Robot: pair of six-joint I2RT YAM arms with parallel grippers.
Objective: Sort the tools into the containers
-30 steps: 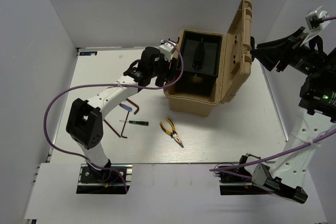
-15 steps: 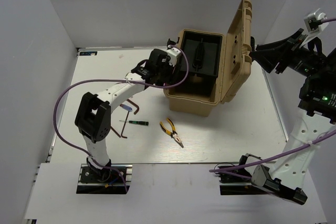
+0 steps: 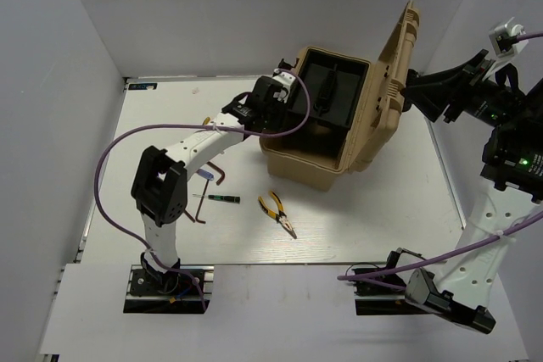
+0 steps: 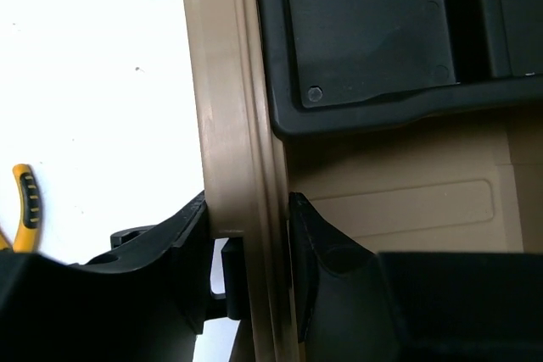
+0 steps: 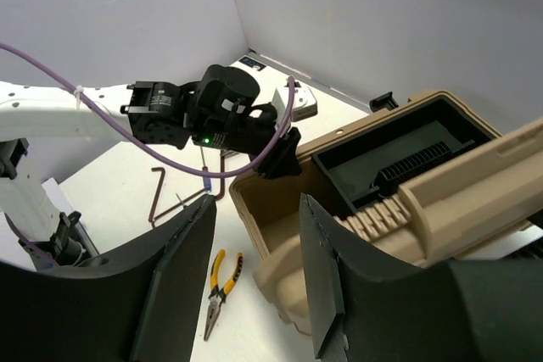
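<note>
While the left jaws clamp the left wall of the box [image 3: 305, 158], the right jaws stand parted on nothing beside the raised lid [image 3: 392, 48] — pliers [image 3: 277, 214], screwdriver [image 3: 222, 198] and hex keys [image 3: 214, 175] lie on the worktop [image 3: 373, 209], outside the box.

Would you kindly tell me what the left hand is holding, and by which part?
The left hand grips the tan toolbox by the rim of its side wall.

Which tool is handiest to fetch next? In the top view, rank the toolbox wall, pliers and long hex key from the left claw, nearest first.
1. Toolbox wall: gripped by the left claw itself.
2. Pliers: on the table in front of the box.
3. Long hex key: farther left, beside the arm's elbow.
</note>
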